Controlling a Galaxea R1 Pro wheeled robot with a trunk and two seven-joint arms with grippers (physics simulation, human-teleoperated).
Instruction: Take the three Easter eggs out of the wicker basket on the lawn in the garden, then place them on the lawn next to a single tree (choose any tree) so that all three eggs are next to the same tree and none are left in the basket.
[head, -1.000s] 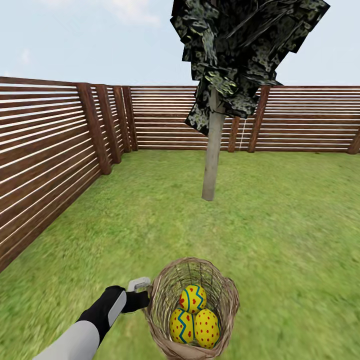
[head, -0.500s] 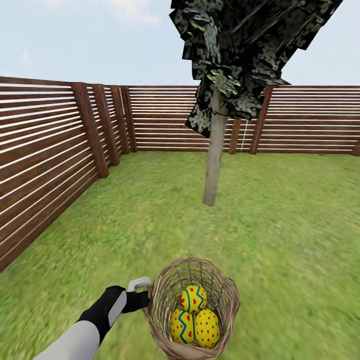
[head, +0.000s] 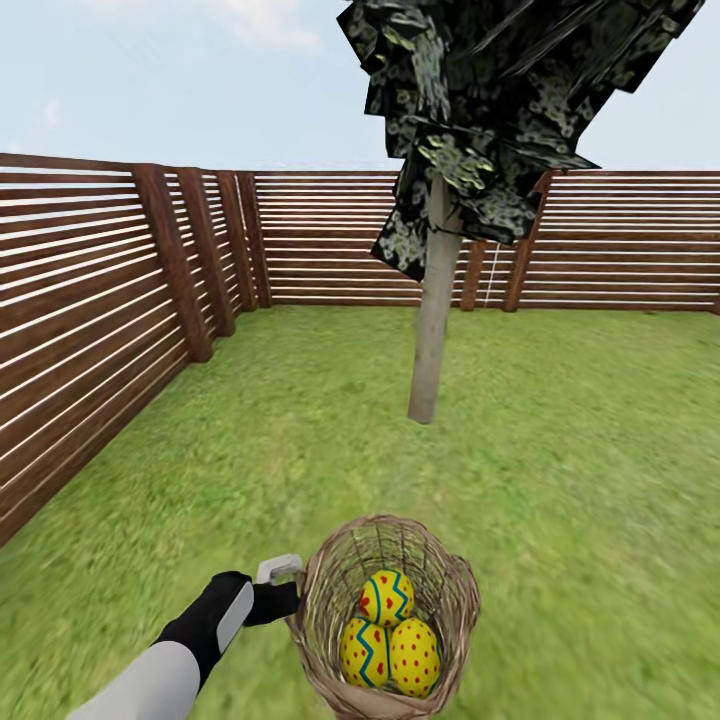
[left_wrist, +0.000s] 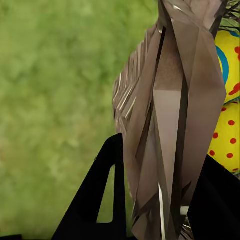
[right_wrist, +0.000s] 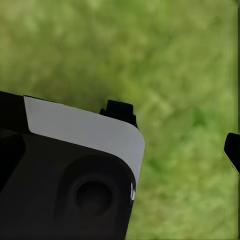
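Observation:
Three yellow Easter eggs with red dots and blue zigzag bands lie piled in the wicker basket (head: 325, 570): one on top (head: 386, 597), two below (head: 364, 652) (head: 413, 656). My left gripper (head: 288, 601) is shut on the basket's rim and holds it above the lawn (head: 580, 470). In the left wrist view the black fingers (left_wrist: 105, 195) clamp the basket wall (left_wrist: 170, 115), with a dotted egg (left_wrist: 227, 130) behind it. The tree's pale trunk (head: 433, 320) stands straight ahead on the grass under a dark leafy crown. My right gripper (right_wrist: 176, 127) is open over grass.
A brown slatted wooden fence (head: 90, 300) runs along the left side and across the back of the garden. Open grass stretches between the basket and the trunk and off to the right.
The camera has moved toward the tree, so the trunk's base sits lower and larger in the picture. The basket, the eggs and my left arm keep their place in view.

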